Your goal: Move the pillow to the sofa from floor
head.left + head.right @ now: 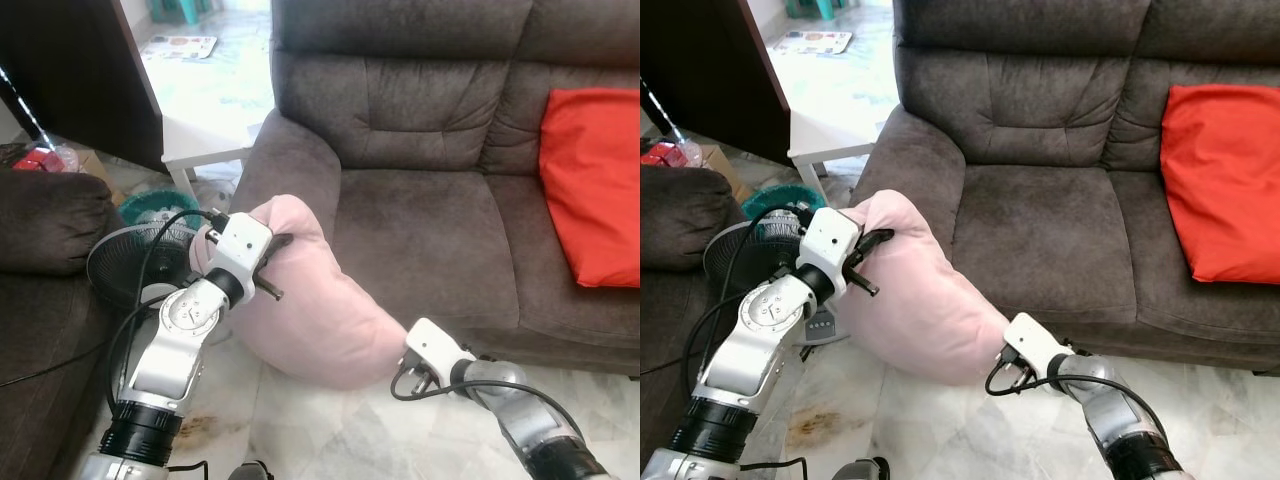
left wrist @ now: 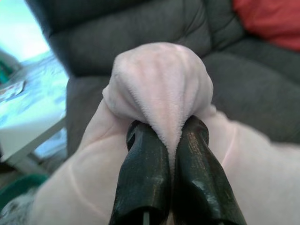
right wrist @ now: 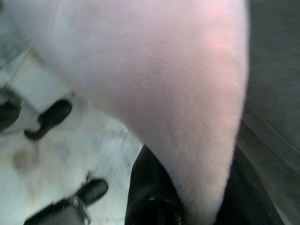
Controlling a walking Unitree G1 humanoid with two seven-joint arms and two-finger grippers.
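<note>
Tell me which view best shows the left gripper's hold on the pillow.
The left wrist view: the left gripper has both black fingers pinched on a bunched fold of the pink pillow, close up. The eye views show that grip small and partly hidden by the wrist. The right wrist view shows the pillow's other end between the right gripper's fingers.

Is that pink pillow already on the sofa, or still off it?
Off it. The pink pillow hangs before the sofa front, pinched by the left gripper and right gripper.

floor: pale marble tiles [image 1: 330,430] | white side table [image 1: 205,130] | dark armchair [image 1: 45,230] | daylight beyond
</note>
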